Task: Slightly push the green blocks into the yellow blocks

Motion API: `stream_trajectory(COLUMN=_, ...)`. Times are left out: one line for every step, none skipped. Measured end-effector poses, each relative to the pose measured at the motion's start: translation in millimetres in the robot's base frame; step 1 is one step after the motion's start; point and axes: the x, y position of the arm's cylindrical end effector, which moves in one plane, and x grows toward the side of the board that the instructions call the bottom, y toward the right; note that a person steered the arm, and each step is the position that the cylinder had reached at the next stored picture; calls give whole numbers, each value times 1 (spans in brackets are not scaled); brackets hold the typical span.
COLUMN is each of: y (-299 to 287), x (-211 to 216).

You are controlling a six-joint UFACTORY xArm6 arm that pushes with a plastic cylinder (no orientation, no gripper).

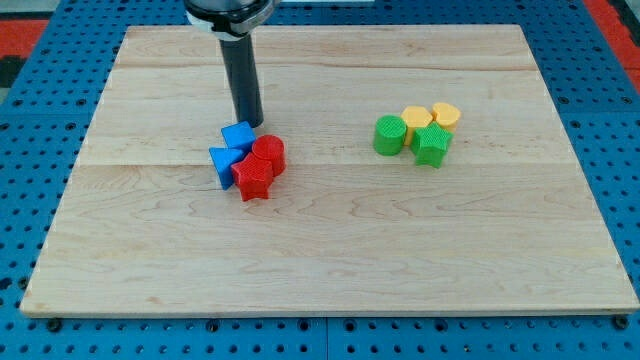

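A green cylinder (pixel 389 135) and a green star-shaped block (pixel 432 145) sit right of the board's middle. They touch two yellow blocks: a yellow one (pixel 416 120) between and just above them, and a yellow heart-shaped block at the upper right. My tip (pixel 251 123) is far to their left. It stands just above a blue block (pixel 238 135) in another cluster.
The left cluster holds the blue block, a blue triangular block (pixel 223 163), a red cylinder (pixel 268 152) and a red star-shaped block (pixel 254 178), all touching. The wooden board (pixel 330 250) lies on a blue pegboard.
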Motion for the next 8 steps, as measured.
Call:
stream_trajectory(y=73, x=3)
stream_trajectory(y=75, x=31)
stream_trajectory(y=91, x=49)
stream_trajectory(y=132, x=42)
stream_trajectory(y=147, x=42)
stream_trajectory(y=146, x=42)
stream_trajectory(y=160, x=69)
stream_trajectory(y=221, x=79)
